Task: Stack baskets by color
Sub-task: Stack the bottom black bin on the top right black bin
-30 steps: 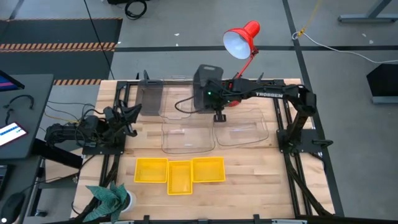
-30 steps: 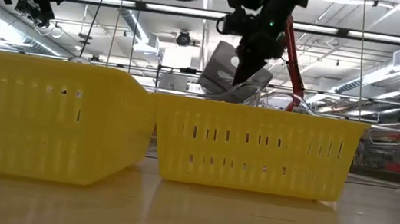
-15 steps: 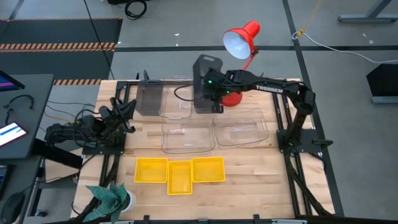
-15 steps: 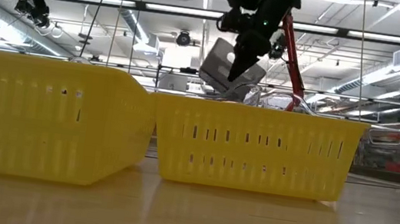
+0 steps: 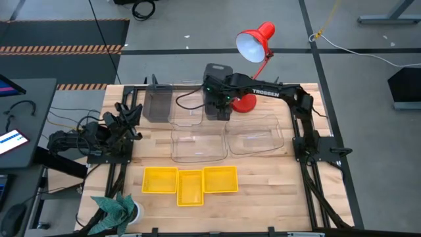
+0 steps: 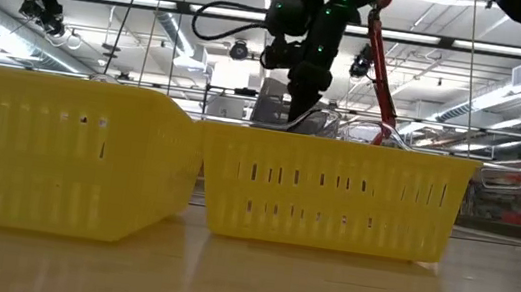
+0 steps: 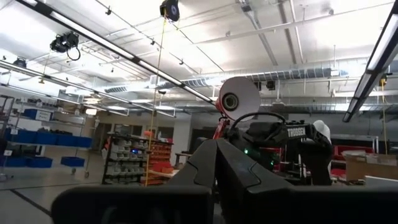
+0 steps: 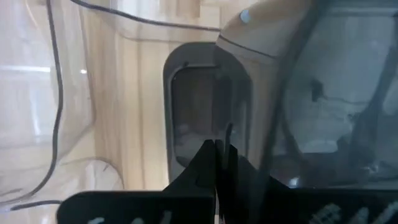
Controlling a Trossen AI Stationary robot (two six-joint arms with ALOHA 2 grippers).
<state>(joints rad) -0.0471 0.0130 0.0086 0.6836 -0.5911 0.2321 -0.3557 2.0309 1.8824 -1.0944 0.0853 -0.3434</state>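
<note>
Wooden table (image 5: pixel 263 191): three yellow baskets (image 5: pixel 190 182) touching in row near front edge; clear baskets (image 5: pixel 227 139) mid-table; grey basket (image 5: pixel 157 104) near back edge; red lamp (image 5: pixel 253 46) at back edge; green potted plant at front-left corner.

You're looking at slotted, matt yellow plastic baskets (image 5: pixel 191 182); clear baskets (image 5: pixel 199 143) are showing glossy see-through plastic; the grey basket (image 5: pixel 216 91) is reading smooth, dull. Surface (image 5: pixel 263 191) is showing pale wood planks, lightly sheened.

Bright, even overhead light, ceiling strip fixtures (image 6: pixel 509 98) blown out in low + L wrist views. Soft short shadows on light wooden table (image 5: pixel 263 178). R wrist view hazy, washed through clear plastic, glare patches. Near yellow slotted plastic basket (image 6: pixel 38 152) slightly soft in low view.
</note>
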